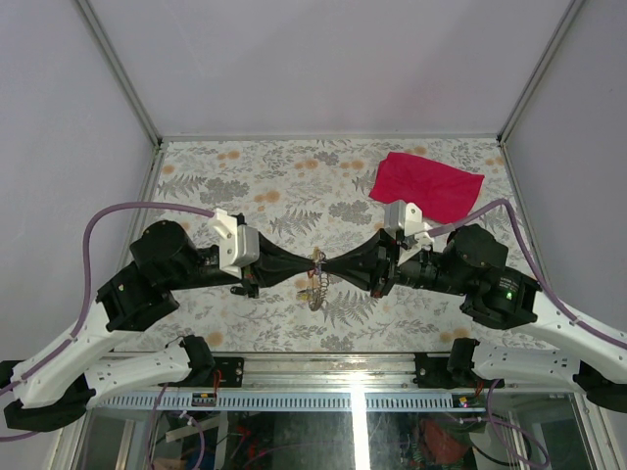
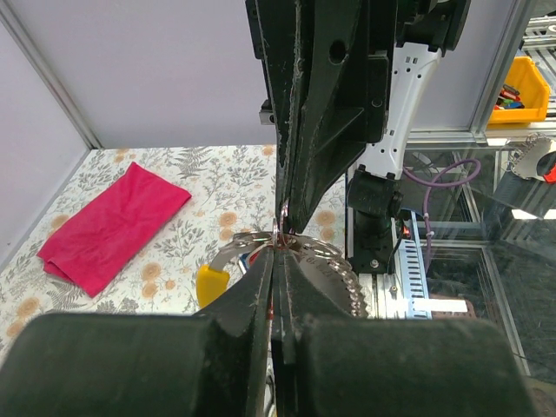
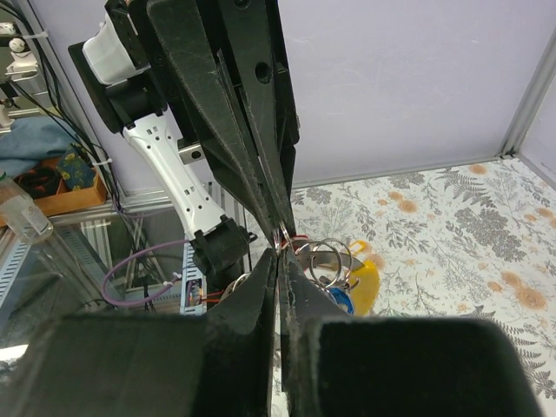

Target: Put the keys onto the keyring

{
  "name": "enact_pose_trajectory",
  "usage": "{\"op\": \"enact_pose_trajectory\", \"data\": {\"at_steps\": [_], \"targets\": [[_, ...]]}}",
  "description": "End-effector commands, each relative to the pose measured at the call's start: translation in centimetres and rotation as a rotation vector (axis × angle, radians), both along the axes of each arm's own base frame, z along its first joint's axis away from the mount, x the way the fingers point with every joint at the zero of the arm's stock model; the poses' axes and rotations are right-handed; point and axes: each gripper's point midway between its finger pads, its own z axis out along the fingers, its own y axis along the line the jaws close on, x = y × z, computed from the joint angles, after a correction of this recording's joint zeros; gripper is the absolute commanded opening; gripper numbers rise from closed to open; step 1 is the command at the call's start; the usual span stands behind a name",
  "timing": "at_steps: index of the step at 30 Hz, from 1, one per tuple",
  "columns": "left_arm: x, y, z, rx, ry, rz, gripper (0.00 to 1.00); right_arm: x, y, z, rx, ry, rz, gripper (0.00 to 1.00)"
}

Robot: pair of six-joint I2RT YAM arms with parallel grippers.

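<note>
My two grippers meet tip to tip above the middle of the table, the left gripper point(image 1: 306, 266) and the right gripper point(image 1: 331, 266). The keyring point(image 1: 315, 290) hangs between and below them. In the left wrist view the left gripper point(image 2: 278, 254) is shut with a thin red sliver of a key point(image 2: 274, 304) between its pads. Silvery rings point(image 2: 250, 236), a coiled metal cord point(image 2: 340, 268) and a yellow tag point(image 2: 211, 283) hang at its tips. In the right wrist view the right gripper point(image 3: 280, 254) is shut on the keyring's rings point(image 3: 332, 257), with yellow point(image 3: 371, 280) and blue point(image 3: 341, 301) tags behind.
A red cloth point(image 1: 427, 185) lies at the back right of the floral table point(image 1: 245, 186); it also shows in the left wrist view point(image 2: 111, 226). Purple walls close the sides and back. A metal rail point(image 1: 323, 370) runs along the near edge.
</note>
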Motion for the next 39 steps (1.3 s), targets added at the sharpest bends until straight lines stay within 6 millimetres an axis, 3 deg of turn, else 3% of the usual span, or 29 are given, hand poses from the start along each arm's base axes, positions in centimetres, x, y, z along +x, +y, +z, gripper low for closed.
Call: {"op": "enact_pose_trajectory", "data": {"at_steps": [1, 28, 39], "targets": [[-0.4, 0.1, 1.2, -0.034, -0.017, -0.015, 0.00, -0.4, -0.9, 4.3, 0.121, -0.048, -0.003, 0.00], [-1.3, -0.2, 1.1, -0.020, -0.018, -0.075, 0.00, 0.9, -1.9, 5.2, 0.195, -0.022, -0.093, 0.00], [-1.1, -0.5, 1.1, -0.016, -0.011, -0.071, 0.00, 0.7, -1.2, 5.2, 0.240, 0.011, -0.069, 0.00]]}}
